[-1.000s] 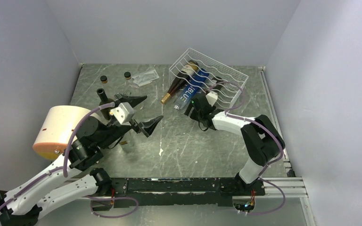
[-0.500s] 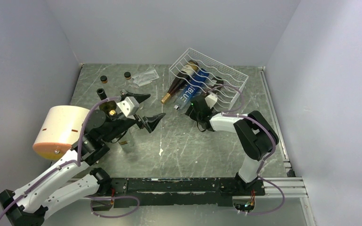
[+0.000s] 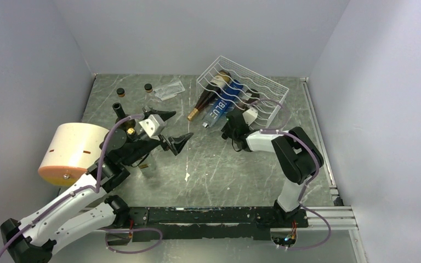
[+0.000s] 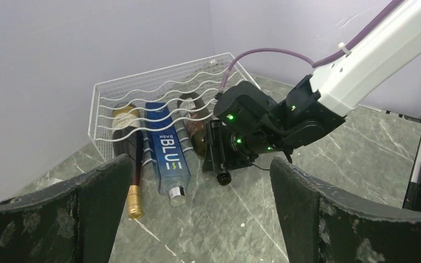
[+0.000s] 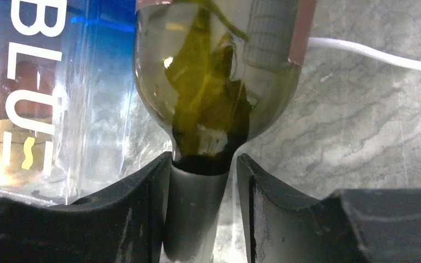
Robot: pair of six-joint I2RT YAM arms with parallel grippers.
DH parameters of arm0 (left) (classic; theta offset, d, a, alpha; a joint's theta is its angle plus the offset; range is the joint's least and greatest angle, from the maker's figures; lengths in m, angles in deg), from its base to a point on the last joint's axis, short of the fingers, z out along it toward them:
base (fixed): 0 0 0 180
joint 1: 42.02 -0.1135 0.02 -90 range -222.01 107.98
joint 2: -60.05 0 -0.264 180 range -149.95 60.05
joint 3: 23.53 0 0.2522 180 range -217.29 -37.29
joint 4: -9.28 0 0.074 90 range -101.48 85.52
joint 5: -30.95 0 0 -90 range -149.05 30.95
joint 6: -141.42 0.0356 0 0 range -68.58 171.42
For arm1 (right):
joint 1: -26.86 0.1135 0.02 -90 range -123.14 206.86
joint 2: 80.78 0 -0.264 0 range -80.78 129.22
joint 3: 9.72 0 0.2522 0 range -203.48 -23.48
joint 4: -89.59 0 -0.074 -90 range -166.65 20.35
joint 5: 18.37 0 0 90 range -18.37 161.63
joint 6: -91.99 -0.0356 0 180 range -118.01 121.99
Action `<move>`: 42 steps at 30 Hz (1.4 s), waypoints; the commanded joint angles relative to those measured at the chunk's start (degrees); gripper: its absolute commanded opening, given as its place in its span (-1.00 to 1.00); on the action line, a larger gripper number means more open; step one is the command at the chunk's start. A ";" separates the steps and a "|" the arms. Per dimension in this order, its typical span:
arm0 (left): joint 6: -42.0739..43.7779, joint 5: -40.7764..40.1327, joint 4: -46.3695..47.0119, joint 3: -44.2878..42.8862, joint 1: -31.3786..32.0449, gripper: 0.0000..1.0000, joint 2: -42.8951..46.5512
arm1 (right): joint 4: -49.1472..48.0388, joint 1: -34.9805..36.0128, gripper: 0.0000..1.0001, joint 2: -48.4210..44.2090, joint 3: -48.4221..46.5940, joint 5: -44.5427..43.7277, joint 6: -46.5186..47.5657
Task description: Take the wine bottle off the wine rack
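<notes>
The right claw (image 5: 203, 164) straddles the neck of the wine bottle (image 5: 214, 71), unclenched, placed to draw it off the wine rack (image 4: 159, 87). The left claw (image 4: 200, 161) gapes, empty.

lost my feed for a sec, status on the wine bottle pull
Left claw open, empty, clear of the rack. Right claw straddling wine bottle neck, not clamped. Bottle lying in wine rack. Blue bottle close alongside.

Tabletop (image 3: 225, 170) — grey-green stone-look slab with white veining, scuffed pale in places. Plain lavender-grey panels close three sides: back wall (image 3: 197, 33), left wall (image 3: 22, 82), right wall (image 3: 373, 109). Metal strip (image 3: 313, 109) along the tabletop's right edge; black rail (image 3: 197, 213) across the near edge. Light soft, even — shadows faint.
</notes>
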 commanded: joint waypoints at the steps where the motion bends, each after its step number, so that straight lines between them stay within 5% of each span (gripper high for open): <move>1: 0.68 0.83 3.11 0.83 -0.44 0.98 -0.75 | 1.01 -0.19 -0.03 -2.49 4.91 0.75 -1.27; 14: -0.23 -0.54 1.85 0.32 -0.30 0.98 -3.38 | 4.54 3.59 -0.54 -19.80 15.98 1.78 -3.77; 20: 0.27 -1.51 1.66 0.59 0.26 0.98 -3.29 | 12.32 9.37 -0.70 -30.89 20.65 1.38 -7.55; 24: 0.31 -1.22 1.68 0.52 0.61 0.98 -3.98 | 20.56 12.38 -1.00 -39.51 21.84 0.54 -7.54; 33: 4.83 3.39 3.37 2.00 4.28 0.98 -5.24 | 35.51 13.07 -1.00 -55.86 20.35 4.54 -3.65; 42: 13.40 -1.35 -1.17 -0.56 16.51 0.89 -11.83 | 48.99 13.03 -1.00 -65.33 14.13 8.51 1.71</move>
